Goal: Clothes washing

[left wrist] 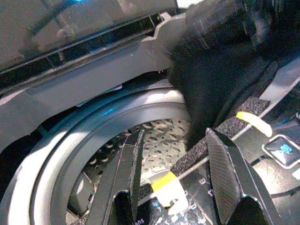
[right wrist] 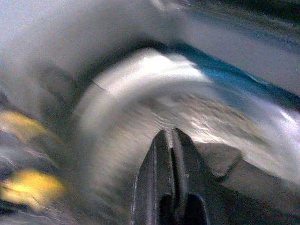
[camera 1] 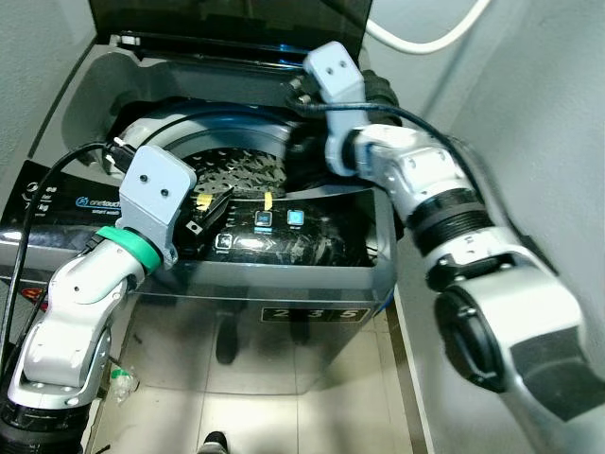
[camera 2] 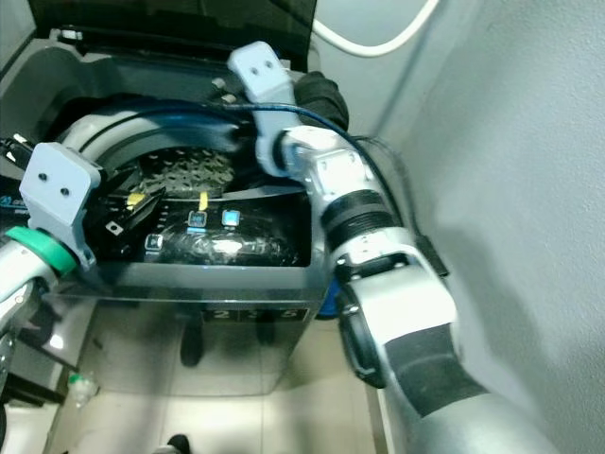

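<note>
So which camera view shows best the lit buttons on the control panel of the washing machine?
The left eye view: both lit buttons sit sharp and unobstructed on the control panel, beside the open left gripper. The right eye view shows them about the same size. The left wrist view catches one at its edge. The right wrist view is blurred toward the drum.

Pale grey plaster walls (camera 1: 529, 123) are closing in on both sides, forming a narrow alcove. A thick white hose (camera 1: 430, 38) is curving across the right-hand wall near the top. Below, glossy beige floor tiles (camera 1: 312, 388) with dark grout lines are reflecting soft light. A small crumpled scrap of white-and-green litter (camera 1: 123, 380) is lying on the tiles at the left. Even, cool lighting is falling over the whole corner.
</note>
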Available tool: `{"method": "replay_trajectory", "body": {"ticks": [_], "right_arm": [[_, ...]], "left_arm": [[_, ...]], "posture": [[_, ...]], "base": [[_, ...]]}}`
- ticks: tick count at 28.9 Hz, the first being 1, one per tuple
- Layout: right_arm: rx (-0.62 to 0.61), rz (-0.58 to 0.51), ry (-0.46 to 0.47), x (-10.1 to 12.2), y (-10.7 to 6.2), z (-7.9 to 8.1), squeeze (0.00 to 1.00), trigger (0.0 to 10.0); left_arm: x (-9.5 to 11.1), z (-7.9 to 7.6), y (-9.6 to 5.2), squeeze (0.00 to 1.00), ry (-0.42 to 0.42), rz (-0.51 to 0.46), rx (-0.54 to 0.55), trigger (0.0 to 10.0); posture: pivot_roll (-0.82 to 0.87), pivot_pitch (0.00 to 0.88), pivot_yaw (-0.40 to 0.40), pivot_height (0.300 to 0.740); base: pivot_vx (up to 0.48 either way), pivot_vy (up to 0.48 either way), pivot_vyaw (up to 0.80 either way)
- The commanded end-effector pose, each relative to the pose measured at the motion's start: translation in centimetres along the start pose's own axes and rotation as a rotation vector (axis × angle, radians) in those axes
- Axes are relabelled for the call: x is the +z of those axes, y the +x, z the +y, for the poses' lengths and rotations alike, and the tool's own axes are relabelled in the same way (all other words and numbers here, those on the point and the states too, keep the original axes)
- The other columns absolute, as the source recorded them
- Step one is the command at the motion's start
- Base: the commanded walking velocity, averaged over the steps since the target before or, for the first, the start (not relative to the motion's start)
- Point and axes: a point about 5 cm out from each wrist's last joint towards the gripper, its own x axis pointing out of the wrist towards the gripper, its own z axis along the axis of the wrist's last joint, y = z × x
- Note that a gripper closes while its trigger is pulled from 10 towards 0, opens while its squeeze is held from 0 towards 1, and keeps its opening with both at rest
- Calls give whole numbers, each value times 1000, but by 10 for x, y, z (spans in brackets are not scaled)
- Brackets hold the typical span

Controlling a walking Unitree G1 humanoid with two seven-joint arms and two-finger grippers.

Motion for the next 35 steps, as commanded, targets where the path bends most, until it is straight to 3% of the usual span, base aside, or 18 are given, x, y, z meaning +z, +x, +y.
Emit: {"method": "replay_trajectory", "body": {"ticks": [1,2,5,7,8,9,12,18,20,25,26,27,28,29,32,33,34,35], "right_arm": [[204,-283,142,57,-14,17,0,0],[204,-283,142,57,-14,17,0,0],[229,-442,206,83,-30,11,0,0],[-18,-459,108,82,-41,-17,0,0],[-18,-459,108,82,-41,-17,0,0],[-184,-417,12,75,-46,-33,0,0],[-433,-296,-140,58,-61,-60,0,0],[-402,-300,-73,55,-66,-60,0,0],[-332,-268,-62,49,-52,-44,0,0],[-303,-246,-51,45,-41,-33,0,0],[-249,-234,-28,44,-21,-14,0,0],[-249,-234,-28,44,-21,-14,0,0],[-53,-283,52,56,5,30,0,0],[195,-364,183,75,20,76,0,0],[195,-364,183,75,20,76,0,0],[406,-431,279,94,23,111,0,0],[525,-474,327,104,22,128,0,0],[525,-474,327,104,22,128,0,0]], "left_arm": [[-3,-1,-2,0,6,14,-7,10000],[-3,-1,-2,0,6,14,-7,10000],[-3,-1,-2,0,6,14,-4,10000],[-4,-2,-2,0,7,13,-5,10000],[-4,-2,-2,0,7,13,-5,10000],[-4,-2,-2,0,8,12,-6,10000],[-3,-3,0,0,8,9,-8,10000],[-3,-1,0,0,10,6,-6,10000],[-3,-1,2,0,8,2,-8,10000],[-2,-3,4,0,5,-3,-13,10000],[-3,-4,6,0,2,-6,-18,10000],[-3,-4,6,0,2,-6,-18,10000],[-4,-6,7,0,0,-3,-26,10000],[-5,-8,6,0,0,0,-33,10000],[-5,-8,6,0,0,0,-33,10000],[-6,-9,6,0,0,3,-34,10000],[-6,-9,6,0,0,4,-32,10000],[-6,-9,6,0,0,4,-32,10000]], "posture": [[210,167,-11,740],[210,167,-11,740],[210,167,-11,740],[210,167,-11,740],[210,167,-11,740],[205,166,-13,740],[205,166,-13,740],[198,162,-3,740],[191,161,3,740],[191,161,3,740],[181,156,10,740],[181,156,10,740],[181,156,10,740],[181,156,10,740],[181,156,10,740],[180,153,5,740],[184,152,-4,740],[184,152,-4,740]], "base": [[0,0,0],[0,0,0],[0,0,0],[0,0,0],[0,0,0],[0,0,0],[0,0,0],[0,0,0],[0,0,0],[0,0,0],[0,0,0],[0,0,0],[0,0,0],[0,0,0],[0,0,0],[0,0,0],[0,0,0],[0,0,0]]}}
